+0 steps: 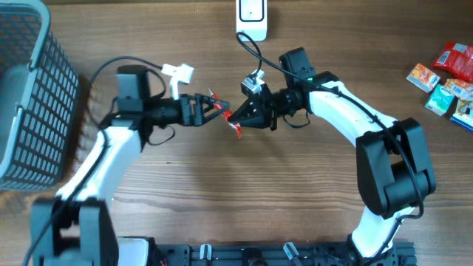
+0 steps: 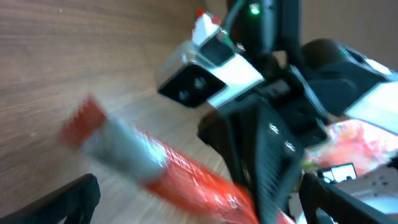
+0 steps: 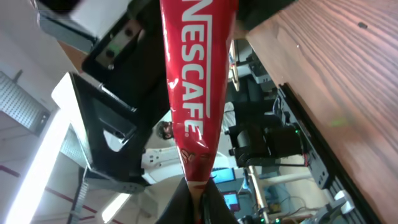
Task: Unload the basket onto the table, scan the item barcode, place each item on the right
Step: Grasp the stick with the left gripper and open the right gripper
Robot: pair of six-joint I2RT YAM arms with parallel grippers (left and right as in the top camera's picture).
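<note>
**Table** [image 1: 244,207]: wood-grain top that fills the overhead frame. Both arm bases sit at its bottom edge.

**Right gripper** [image 1: 230,117]: at the centre of the overhead frame, pointing left. The jaws are pressed tight on the stick. In the right wrist view its fingers pinch the stick's lower end at bottom centre.

**Stick** [image 3: 196,81]: slim red sachet with "NESCAFE" in white along its length.
- It is held above the table top, gripped near one end.
- In the overhead view it shows as two red ends on either side of the right gripper's tip, slanting from lower right to upper left.
- The upper-left end reaches in among the left gripper's fingers.

**Left gripper** [image 1: 214,109]: just left of centre in the overhead frame, pointing right and meeting the right gripper tip to tip.
- The jaws are spread wide and hold nothing.
- In the left wrist view its dark fingers [image 2: 71,199] stand at the lower corners, with the stick blurred across the gap between them.
- Whether any finger touches the stick cannot be told.

**Basket** [image 1: 29,96]: grey mesh, at the left edge of the overhead frame, well apart from the grippers.

**Packets** [image 1: 447,81]: small coloured packs clustered at the upper right edge, well apart from the stick.

**Scanner** [image 1: 252,18]: white unit at the top centre edge, beyond both grippers and apart from the stick.
</note>
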